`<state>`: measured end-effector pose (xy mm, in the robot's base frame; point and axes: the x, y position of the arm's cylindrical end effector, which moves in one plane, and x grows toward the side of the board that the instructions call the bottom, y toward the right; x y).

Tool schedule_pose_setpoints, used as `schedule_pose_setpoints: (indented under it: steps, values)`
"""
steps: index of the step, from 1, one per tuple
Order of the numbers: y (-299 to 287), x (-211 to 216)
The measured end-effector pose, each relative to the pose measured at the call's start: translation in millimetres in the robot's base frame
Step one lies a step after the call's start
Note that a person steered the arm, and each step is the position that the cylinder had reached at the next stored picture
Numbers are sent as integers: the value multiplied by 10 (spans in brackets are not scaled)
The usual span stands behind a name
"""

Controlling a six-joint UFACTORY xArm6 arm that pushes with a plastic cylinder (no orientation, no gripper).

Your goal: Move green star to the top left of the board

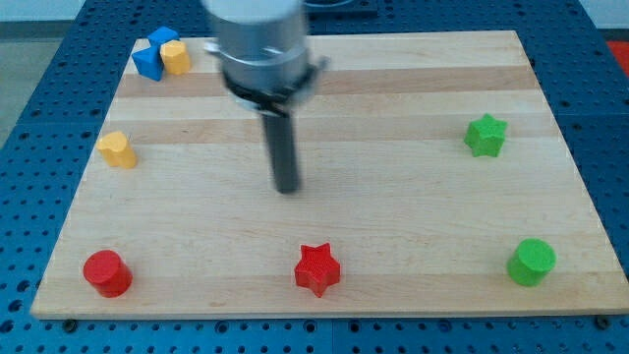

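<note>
Green star (486,135) near right edge, tip (286,188) mid-board.

board centre (393,147) open | blue block (149,59), yellow block (177,57) crowd top-left corner

A lab: wooden board (393,98) on blue perforated bench (59,59).

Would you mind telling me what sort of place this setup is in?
Probably a robotics lab bench: a wooden board on a blue perforated table, small blocks like the green star, and my tip.
</note>
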<state>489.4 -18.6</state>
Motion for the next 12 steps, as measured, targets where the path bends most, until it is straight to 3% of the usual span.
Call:
schedule_pose_setpoints:
  steps: [2,3,4,6,11,12]
  values:
    - [1960,138]
    - [2600,-65]
    - [2697,-460]
    - [2022,-584]
    - [1905,-1539]
    - [1466,-1639]
